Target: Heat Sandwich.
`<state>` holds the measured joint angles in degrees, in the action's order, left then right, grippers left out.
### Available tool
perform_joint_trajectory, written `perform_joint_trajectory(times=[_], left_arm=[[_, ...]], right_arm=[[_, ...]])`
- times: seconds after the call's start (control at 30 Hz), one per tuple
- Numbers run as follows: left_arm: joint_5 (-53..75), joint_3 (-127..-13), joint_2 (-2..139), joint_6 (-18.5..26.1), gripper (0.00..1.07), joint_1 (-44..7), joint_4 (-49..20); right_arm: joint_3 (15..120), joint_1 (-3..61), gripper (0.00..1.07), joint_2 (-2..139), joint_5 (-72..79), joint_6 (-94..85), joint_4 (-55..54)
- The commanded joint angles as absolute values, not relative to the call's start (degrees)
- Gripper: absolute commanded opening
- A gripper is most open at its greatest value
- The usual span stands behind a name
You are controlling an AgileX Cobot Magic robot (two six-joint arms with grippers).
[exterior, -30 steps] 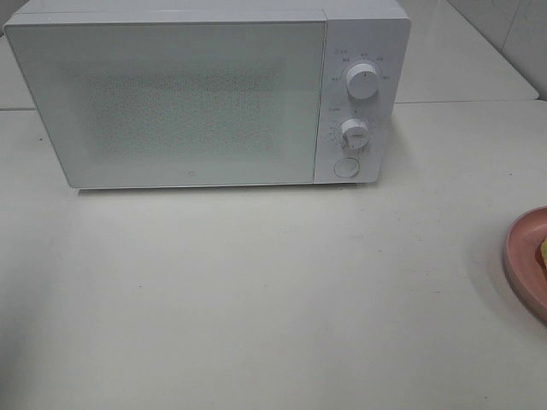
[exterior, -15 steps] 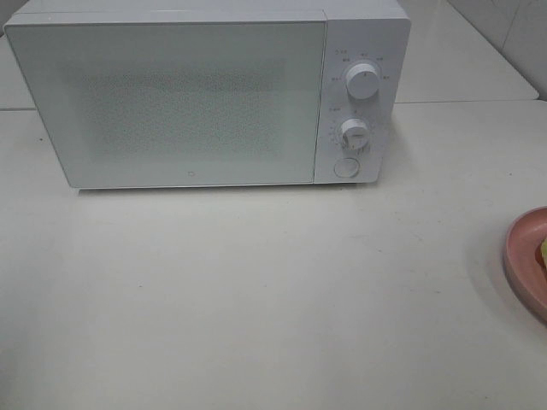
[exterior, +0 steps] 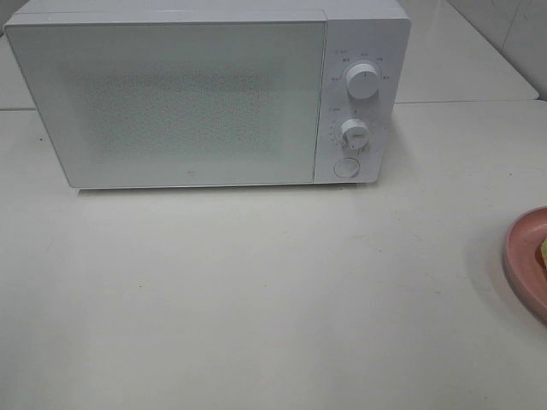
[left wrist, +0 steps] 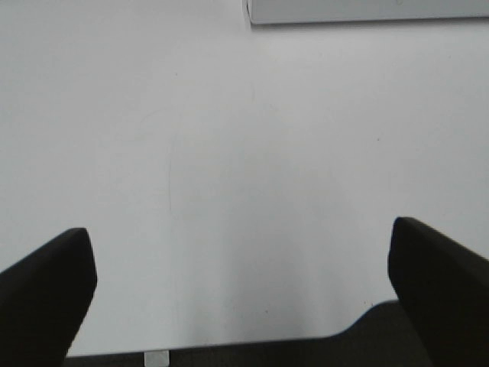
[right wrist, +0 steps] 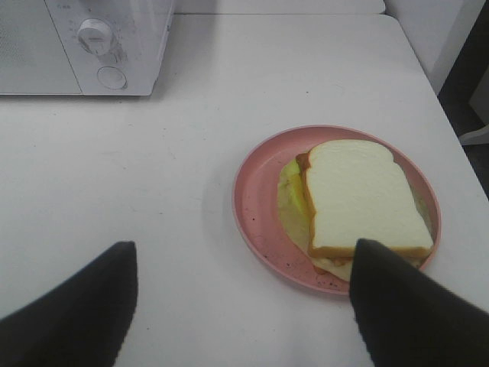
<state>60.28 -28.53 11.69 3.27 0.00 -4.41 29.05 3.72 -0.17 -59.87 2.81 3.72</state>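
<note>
- My left gripper (left wrist: 243, 290) has its two dark fingers (left wrist: 46, 290) spread as wide as they go, with nothing between them but bare white table (left wrist: 229, 168).
- From the left wrist camera, the bottom edge of the microwave (left wrist: 359, 11) shows past the fingertips, well apart from them.
- My right gripper (right wrist: 244, 306) also stands spread, with nothing pinched between its fingers (right wrist: 76, 313).
- In the right wrist view, one finger overlaps the near edge of the pink plate (right wrist: 256, 206); it does not touch the plate but hovers well above it.
- The sandwich (right wrist: 359, 199) lies flat on that plate, white bread on top with a tan crust, pale green and orange-red filling sticking out at its side.
- The sandwich sits off-centre on the plate, leaving a bare pink crescent on the side toward the microwave.
- From the high camera, the plate (exterior: 523, 256) is at about four o'clock from the table's middle, cut off by the frame edge, with only a sliver of the sandwich (exterior: 543, 252) visible.
- The white microwave (exterior: 205, 94) stands at twelve o'clock, door shut.
- Its two knobs (exterior: 363, 83) and a round button (exterior: 346, 167) are stacked on the right panel.
- Neither arm shows in the high view.
</note>
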Motion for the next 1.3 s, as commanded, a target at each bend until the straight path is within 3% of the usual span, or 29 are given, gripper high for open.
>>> perform_joint_trajectory(times=[0.03, 0.33, 1.3], left_arm=[[59.4, -28.3, 7.4, 3.2, 0.99, -0.2, -4.2], [59.4, -28.3, -2.1, 3.2, 0.99, -0.2, -4.2], [59.4, -28.3, -1.7, 3.2, 0.99, -0.2, -4.3]], right_arm=[[29.0, 3.3, 0.74, -1.8, -59.4, 2.4, 3.6], [29.0, 3.3, 0.74, -1.8, -59.4, 2.4, 3.6], [29.0, 3.3, 0.74, -1.8, -59.4, 2.4, 3.6]])
